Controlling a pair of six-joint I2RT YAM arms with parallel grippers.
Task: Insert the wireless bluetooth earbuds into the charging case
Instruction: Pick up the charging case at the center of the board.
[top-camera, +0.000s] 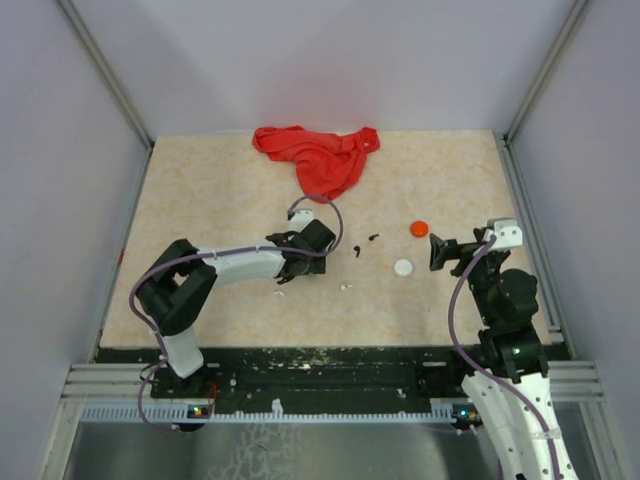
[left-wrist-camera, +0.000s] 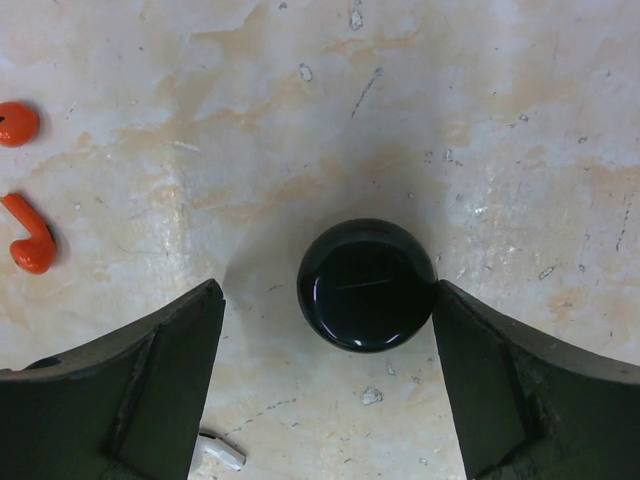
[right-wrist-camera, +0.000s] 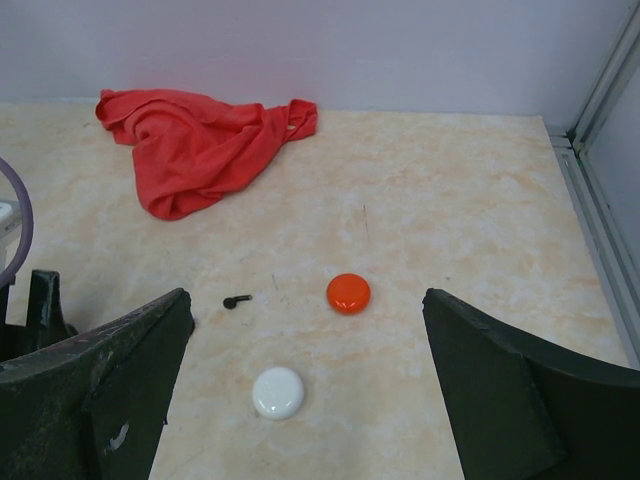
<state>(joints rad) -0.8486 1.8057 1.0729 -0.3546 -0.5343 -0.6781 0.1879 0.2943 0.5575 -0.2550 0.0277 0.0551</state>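
Observation:
A glossy black round charging case (left-wrist-camera: 366, 285) lies shut on the table between the fingers of my left gripper (left-wrist-camera: 326, 290). The right finger (left-wrist-camera: 500, 380) touches the case's rim and the left finger stands apart from it, so the gripper is open. Two red earbuds (left-wrist-camera: 30, 240) lie to the left and a white earbud (left-wrist-camera: 222, 452) lies near the left finger. In the top view the left gripper (top-camera: 296, 262) hides the black case. Two black earbuds (top-camera: 365, 243) lie to its right. My right gripper (right-wrist-camera: 305, 300) is open and empty, to the right of a red case (right-wrist-camera: 348, 292) and a white case (right-wrist-camera: 278, 391).
A crumpled red cloth (top-camera: 318, 155) lies at the back of the table. Metal frame rails (top-camera: 525, 190) border the right side. A black earbud (right-wrist-camera: 236, 300) lies left of the red case. A small white earbud (top-camera: 345, 288) lies near the front middle.

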